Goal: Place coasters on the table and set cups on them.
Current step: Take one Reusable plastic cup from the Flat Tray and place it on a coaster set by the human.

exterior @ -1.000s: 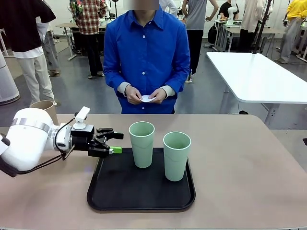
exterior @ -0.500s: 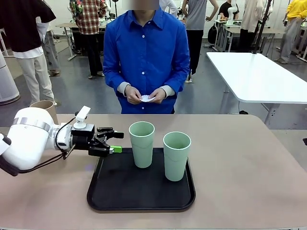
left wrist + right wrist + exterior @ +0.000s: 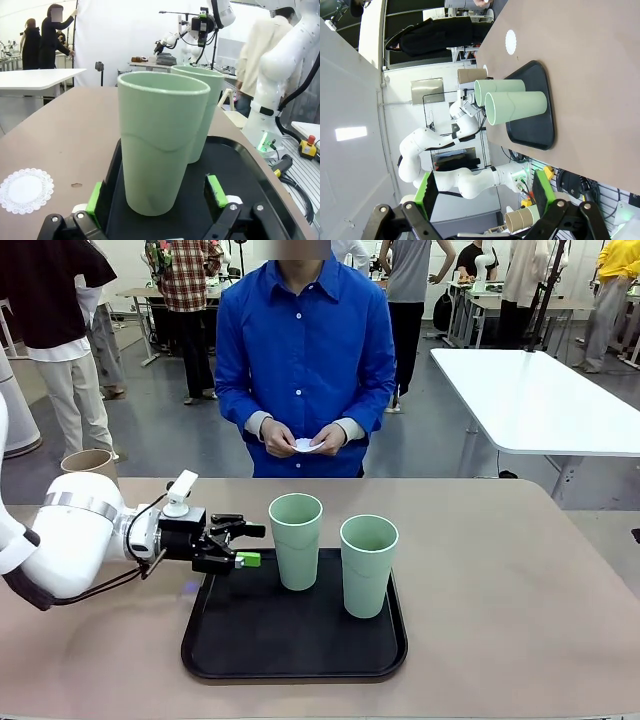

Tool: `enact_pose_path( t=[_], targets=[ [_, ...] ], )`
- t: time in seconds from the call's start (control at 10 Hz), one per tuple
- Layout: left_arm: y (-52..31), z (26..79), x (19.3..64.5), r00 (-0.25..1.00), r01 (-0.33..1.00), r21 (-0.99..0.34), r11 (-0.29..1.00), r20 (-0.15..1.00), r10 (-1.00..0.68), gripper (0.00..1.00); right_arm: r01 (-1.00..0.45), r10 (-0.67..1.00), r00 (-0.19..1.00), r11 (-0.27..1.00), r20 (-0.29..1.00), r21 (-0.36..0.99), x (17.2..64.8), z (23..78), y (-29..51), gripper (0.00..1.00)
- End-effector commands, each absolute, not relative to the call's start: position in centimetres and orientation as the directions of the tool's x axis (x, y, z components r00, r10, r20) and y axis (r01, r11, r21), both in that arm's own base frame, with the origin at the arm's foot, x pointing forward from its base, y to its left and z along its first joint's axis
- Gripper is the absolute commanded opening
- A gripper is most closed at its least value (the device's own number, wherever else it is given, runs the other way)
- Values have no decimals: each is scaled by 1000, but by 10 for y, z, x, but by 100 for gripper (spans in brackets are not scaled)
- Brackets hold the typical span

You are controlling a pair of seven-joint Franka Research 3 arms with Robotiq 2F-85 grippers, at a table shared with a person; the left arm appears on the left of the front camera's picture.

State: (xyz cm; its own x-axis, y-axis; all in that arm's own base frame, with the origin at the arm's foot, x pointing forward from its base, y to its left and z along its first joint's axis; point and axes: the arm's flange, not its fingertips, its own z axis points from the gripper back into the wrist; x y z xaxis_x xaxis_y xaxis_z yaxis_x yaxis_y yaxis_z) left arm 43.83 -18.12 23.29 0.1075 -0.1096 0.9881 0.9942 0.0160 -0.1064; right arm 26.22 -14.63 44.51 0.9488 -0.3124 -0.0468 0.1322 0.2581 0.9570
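Beige surface (image 3: pixel 520 570) noted, with a person (image 3: pixel 305 360) standing at its far edge. A black tray (image 3: pixel 290 650) is set near the middle of the near edge. It holds two cups, both upright, close together but not touching: the left mint cup (image 3: pixel 296 540) near the middle of the tray's far edge and the right mint cup (image 3: pixel 368 565) toward its middle right. The tan cup (image 3: pixel 88 465) is seen upright near the surface's far left corner, partly hidden behind the left arm.

The left claw (image 3: pixel 245 545) is held level over the tray's left edge, jaws spread wide, nothing gripped. In the left wrist view the left mint cup (image 3: pixel 162 145) is framed between the two green pads (image 3: pixel 216 190), just ahead of them; contact cannot be told. The right claw (image 3: pixel 484 190) is spread wide with nothing in it, well apart from the tray and both cups.

One coaster (image 3: pixel 25 190) is laid flat on the bare surface, off the tray on its far-edge side, near the left claw. A second coaster (image 3: pixel 308 446) is held in the person's hands, off the surface.
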Motion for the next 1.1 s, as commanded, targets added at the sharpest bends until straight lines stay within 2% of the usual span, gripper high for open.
enact_pose_path(
  t=[0.0,1.0],
  targets=[
    [-184,230,448,71,997,-73,-15,992,-102,100,119,-313,949,241,-39,963,263,446,-145,100],
    [-188,221,455,33,999,-31,15,992,-125,100,119,-313,949,241,-39,963,263,446,-145,100]
  ],
)
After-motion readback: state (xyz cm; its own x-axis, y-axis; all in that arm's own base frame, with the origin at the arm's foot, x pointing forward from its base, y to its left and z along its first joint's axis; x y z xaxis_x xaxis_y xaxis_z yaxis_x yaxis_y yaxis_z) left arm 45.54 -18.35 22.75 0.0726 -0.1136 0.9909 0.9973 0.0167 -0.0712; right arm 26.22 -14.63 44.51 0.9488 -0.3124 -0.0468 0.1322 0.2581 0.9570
